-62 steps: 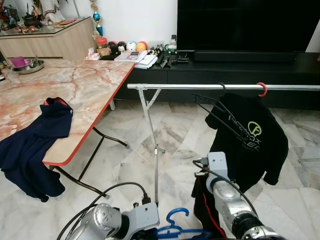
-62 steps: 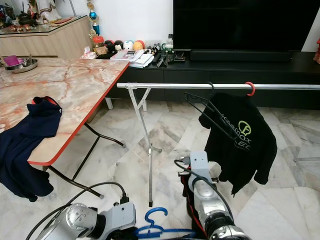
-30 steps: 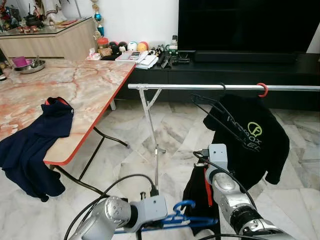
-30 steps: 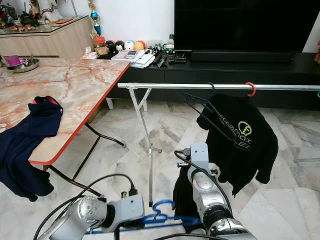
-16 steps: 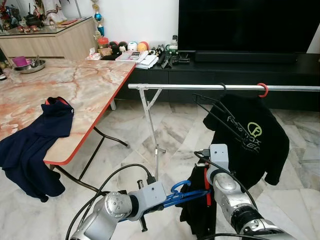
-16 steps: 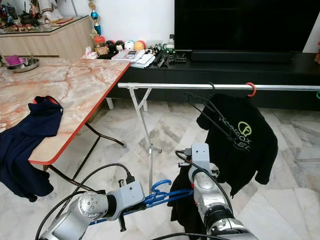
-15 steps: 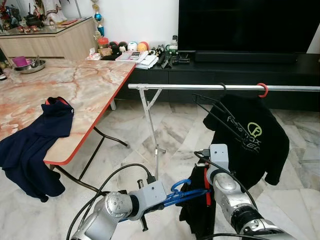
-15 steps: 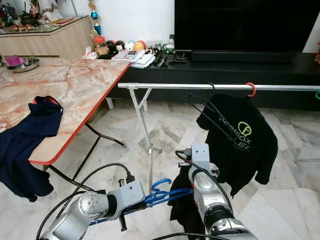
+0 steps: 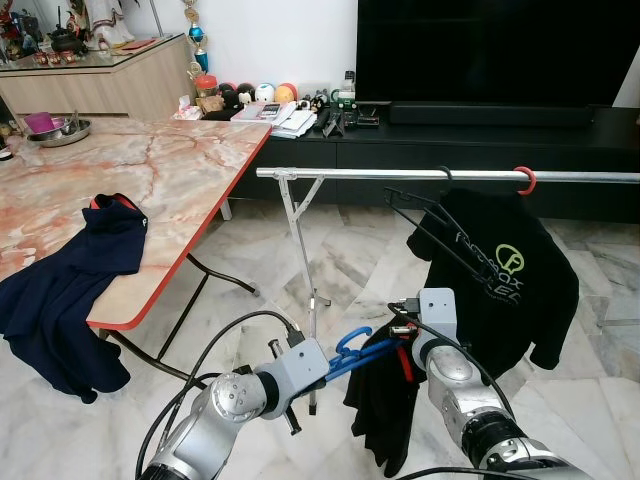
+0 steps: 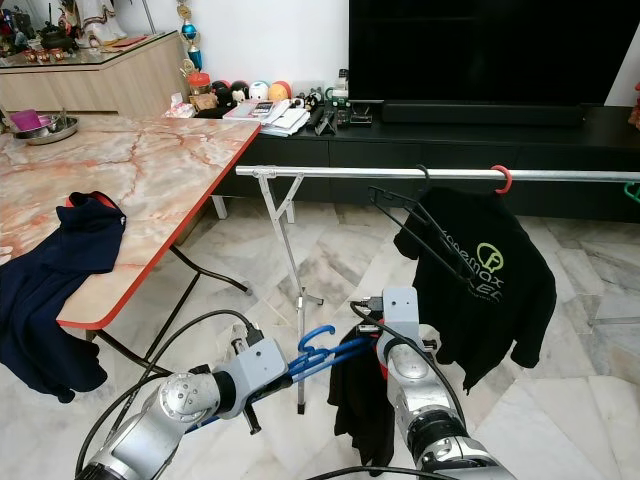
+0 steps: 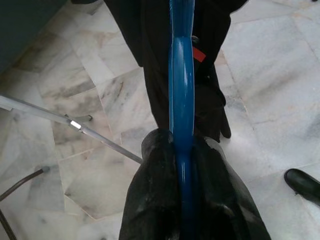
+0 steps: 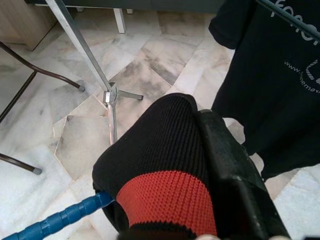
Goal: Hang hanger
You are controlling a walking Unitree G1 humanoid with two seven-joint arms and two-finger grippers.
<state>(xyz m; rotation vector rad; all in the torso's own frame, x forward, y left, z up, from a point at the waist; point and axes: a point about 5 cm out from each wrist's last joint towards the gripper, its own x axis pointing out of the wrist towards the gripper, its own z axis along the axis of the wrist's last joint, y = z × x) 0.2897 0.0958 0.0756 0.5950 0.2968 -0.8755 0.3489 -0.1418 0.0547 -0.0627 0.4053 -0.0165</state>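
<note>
On the far left I see the marble worktop (image 9: 150,170) with a navy garment (image 9: 70,290) draped over its red edge. It is out of play for this step.

Moving in, my left claw (image 11: 182,200) is clenched on the blue hanger (image 9: 362,349), gripping it along the arm near the hook. From the head view the hook curls upward in front of the rack's upright leg (image 9: 300,260). I judge I am holding it near the neck so the hook stays free to catch the rail.

The black garment (image 9: 385,400) with red trim hangs from my right claw, below the level of the rail and just in front of my right arm. My right claw (image 12: 210,165) is clamped on the garment's ribbed collar (image 12: 165,165), black knit with a red band. I take that as holding the shirt up while the left arm works the hanger into it.

Above runs the silver rail (image 9: 400,174), bare between the upright and the first hooks. Further right a black wire hanger (image 9: 430,225) hangs empty, and beside it a red-hooked hanger (image 9: 524,179) carries a black T-shirt with a green logo (image 9: 505,270).

The blue hanger sits well below the rail, so the hanging is not yet done. Next I would need to finish putting the hanger into the shirt.
</note>
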